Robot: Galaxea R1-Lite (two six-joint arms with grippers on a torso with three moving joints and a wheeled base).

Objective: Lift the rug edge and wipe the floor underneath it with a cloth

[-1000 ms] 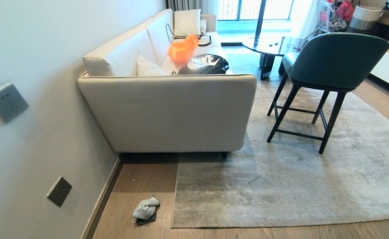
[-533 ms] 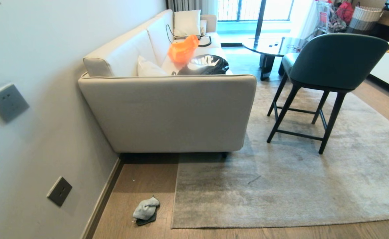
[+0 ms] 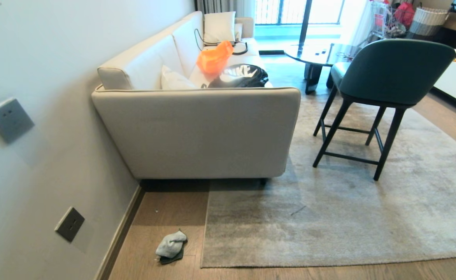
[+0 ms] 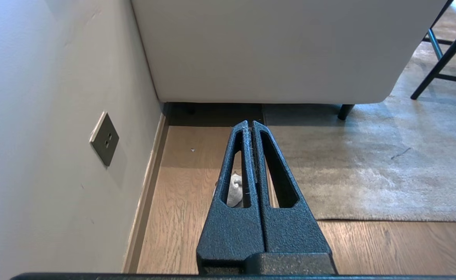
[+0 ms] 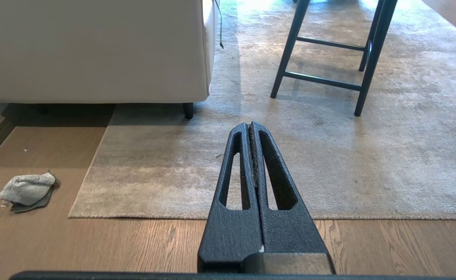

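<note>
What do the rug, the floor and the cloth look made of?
Rug edge: short-pile woven textile, matte, fuzzy mottled grey nap. Floor: wood or wood-look planks, satin, visible grain and plank seams. Cloth: soft fabric, probably microfibre, matte; it lies crumpled in limp folds.

The cloth (image 3: 171,247) lay crumpled on the floor (image 3: 158,217), between the baseboard (image 3: 121,233) and the rug edge (image 3: 204,233), near the rug's front left corner. The rug lay flat, a sofa (image 3: 197,132) and a chair (image 3: 383,93) standing on it
</note>
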